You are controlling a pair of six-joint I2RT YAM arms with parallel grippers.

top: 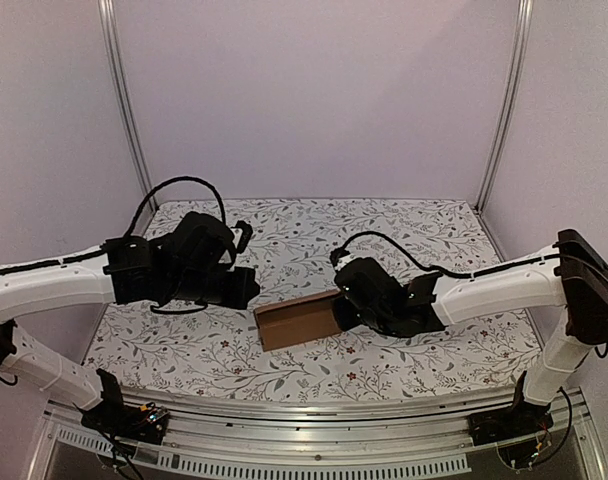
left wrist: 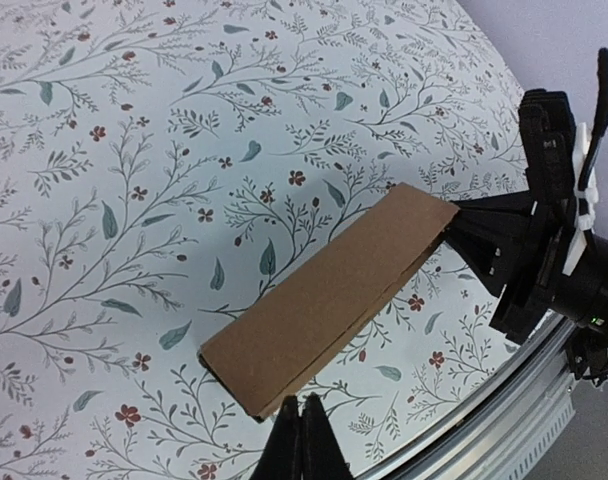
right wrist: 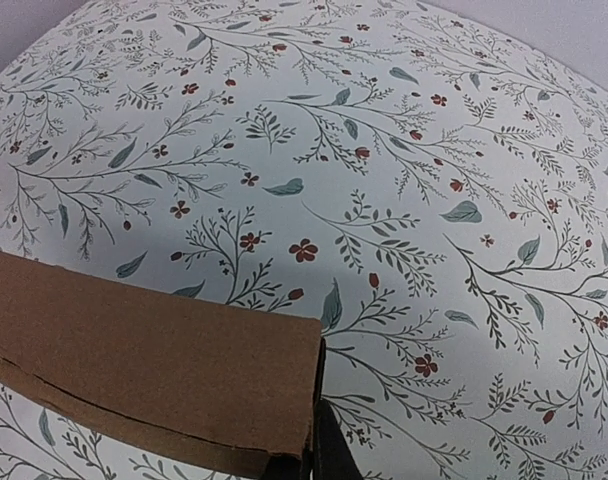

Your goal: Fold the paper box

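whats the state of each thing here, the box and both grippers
paper box: folded into a long, flat shape, held above the table, one end gripped
left gripper: shut, holding nothing, tips close by the box's free end
right gripper: shut on the box's other end

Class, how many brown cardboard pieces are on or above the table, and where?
1. The paper box is held above the front-centre of the table, between the left gripper and right gripper; none seems hidden.
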